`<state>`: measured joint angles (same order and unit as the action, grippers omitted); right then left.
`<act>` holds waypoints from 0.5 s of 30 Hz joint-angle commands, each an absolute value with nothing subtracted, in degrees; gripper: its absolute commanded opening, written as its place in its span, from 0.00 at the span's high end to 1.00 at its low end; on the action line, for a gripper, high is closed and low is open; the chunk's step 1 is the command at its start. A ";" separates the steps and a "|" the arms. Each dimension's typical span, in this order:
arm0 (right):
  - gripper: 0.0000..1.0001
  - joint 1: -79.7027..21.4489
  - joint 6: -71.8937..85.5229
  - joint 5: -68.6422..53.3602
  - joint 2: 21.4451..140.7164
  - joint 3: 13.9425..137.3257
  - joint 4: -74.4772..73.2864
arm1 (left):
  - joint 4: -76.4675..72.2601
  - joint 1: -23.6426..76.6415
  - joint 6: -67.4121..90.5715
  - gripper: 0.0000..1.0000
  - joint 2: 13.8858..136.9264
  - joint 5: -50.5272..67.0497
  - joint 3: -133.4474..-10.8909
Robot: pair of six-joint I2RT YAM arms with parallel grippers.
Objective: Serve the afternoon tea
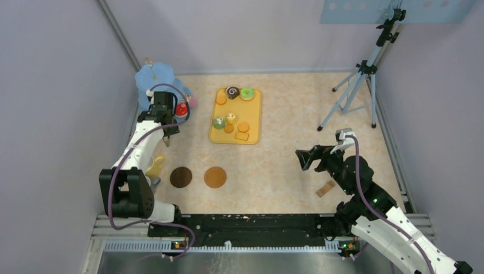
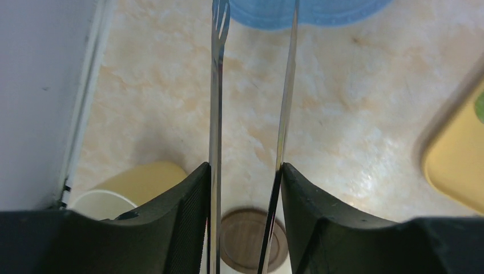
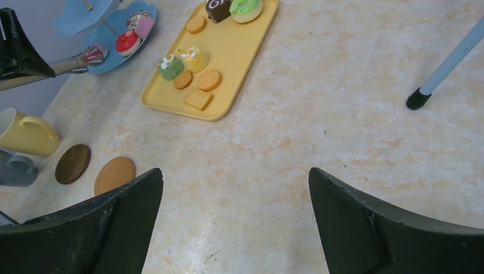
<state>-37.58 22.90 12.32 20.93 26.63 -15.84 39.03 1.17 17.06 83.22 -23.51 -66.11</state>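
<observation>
My left gripper (image 1: 170, 127) is shut on the long metal tongs (image 2: 215, 114), which point toward the blue tiered stand (image 1: 155, 77). In the right wrist view the tong tips are around a small red-and-white cake (image 3: 94, 53) at the stand's lower plate. A red cake (image 3: 126, 41) and a pink one (image 3: 142, 23) lie on that plate. The yellow tray (image 1: 254, 123) carries a chocolate swirl cake (image 1: 232, 92), a green doughnut (image 1: 247, 93), a green cake (image 1: 219, 122), a yellow cake (image 1: 231, 118) and orange biscuits (image 1: 243, 127). My right gripper (image 1: 302, 157) is open and empty.
A yellow mug (image 1: 155, 165) and a grey mug (image 3: 17, 170) stand at the left edge by my left arm. A dark coaster (image 1: 181, 177) and a light coaster (image 1: 215, 177) lie near the front. A wooden block (image 1: 325, 189) lies by my right arm. A tripod (image 1: 357, 85) stands back right.
</observation>
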 commanded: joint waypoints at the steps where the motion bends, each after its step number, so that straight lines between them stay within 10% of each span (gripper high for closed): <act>1: 0.04 -37.27 22.15 12.09 21.74 26.96 -14.13 | 39.67 0.95 19.08 0.49 76.02 -12.54 -63.46; 15: 0.04 -37.27 22.38 12.74 22.01 27.29 -14.81 | 26.59 11.29 21.72 0.52 83.34 -6.77 -70.51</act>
<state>-37.58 22.92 12.34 21.82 26.63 -15.88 34.15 9.17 20.49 78.19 -7.77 -64.73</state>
